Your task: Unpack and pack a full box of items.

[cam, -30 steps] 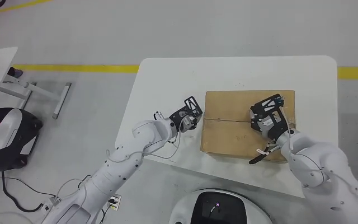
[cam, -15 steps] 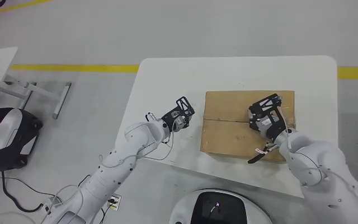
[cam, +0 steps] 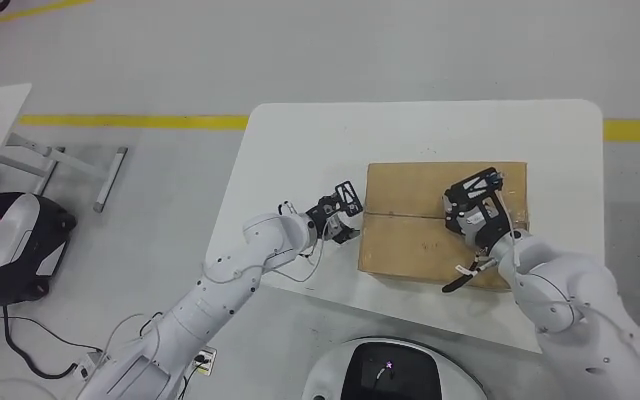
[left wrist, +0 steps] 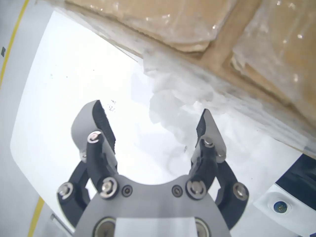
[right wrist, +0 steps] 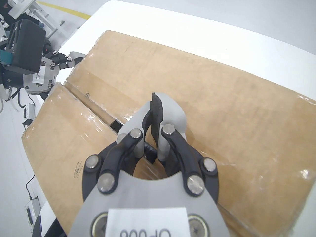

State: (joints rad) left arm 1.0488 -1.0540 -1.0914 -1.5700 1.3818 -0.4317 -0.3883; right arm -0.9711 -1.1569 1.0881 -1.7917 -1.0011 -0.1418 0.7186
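Top view: the box (cam: 420, 185) sits right of centre in the frame on the white table (cam: 300, 140), close to the table's lower edge. The right arm covers its lower right corner. The flaps are closed, so the contents are hidden.

The box is plain brown cardboard. Two flaps meet at a seam (cam: 400, 213) that runs left to right across the lid. Glossy clear film (left wrist: 172, 13) lies wrinkled over the cardboard, and a small pen scrawl marks one flap.

Right wrist view shows a narrow dark gap in the seam just beside the right end effector (right wrist: 156, 102). Its fingers are pressed together with nothing seen between them. Whether the tips touch the lid cannot be told.

The left end effector (left wrist: 151, 109) is spread wide and empty, over the table just beside the box's left side.

Left wrist view shows a pale smeared patch (left wrist: 172, 94) at the foot of the box. What it is cannot be made out.
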